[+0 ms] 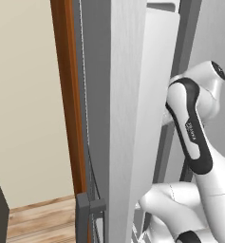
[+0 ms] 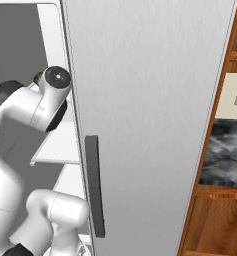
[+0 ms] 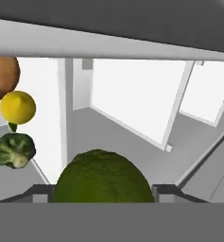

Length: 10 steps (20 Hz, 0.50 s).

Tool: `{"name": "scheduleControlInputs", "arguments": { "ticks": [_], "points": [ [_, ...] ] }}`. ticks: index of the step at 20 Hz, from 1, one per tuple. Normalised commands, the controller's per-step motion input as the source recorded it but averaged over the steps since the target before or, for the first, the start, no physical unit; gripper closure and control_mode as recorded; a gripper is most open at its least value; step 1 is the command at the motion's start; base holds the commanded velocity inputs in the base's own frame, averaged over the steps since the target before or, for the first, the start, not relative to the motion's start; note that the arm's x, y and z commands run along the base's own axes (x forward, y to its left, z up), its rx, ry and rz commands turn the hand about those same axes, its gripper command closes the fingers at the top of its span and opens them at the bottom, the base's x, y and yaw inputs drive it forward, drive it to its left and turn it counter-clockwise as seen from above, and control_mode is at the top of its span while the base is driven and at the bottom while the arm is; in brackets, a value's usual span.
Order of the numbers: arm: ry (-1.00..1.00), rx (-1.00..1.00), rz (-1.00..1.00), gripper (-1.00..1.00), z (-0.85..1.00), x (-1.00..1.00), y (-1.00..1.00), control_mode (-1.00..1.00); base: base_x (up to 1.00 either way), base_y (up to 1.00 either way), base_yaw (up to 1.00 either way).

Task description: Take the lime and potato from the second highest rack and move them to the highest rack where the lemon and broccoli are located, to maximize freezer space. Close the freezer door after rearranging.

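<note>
Inside white freezer racks (image 3: 132, 99), gripper (image 3: 103, 196) clamped on lime (image 3: 103, 182), carried toward potato (image 3: 2, 75), lemon (image 3: 18, 107) and broccoli (image 3: 14, 150) at left.

Wooden cabinet frame (image 1: 69, 95) beside wood floor (image 1: 38, 220).

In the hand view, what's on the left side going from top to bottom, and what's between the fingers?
Top to bottom along the left: potato → lemon → broccoli. Between the fingers of the gripper: the lime.
</note>
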Motion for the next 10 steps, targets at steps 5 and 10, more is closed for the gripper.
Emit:
{"name": "scheduleControlInputs", "arguments": {
  "ticks": [5,10],
  "points": [
    [-0.04,0.0,0.0,1.0,0.26,0.67,0.06,-1.0,0.0,0.0,0.0],
    [-0.06,-0.01,0.0,1.0,0.05,0.62,0.28,-1.0,0.0,0.0,0.0]
  ]
}}
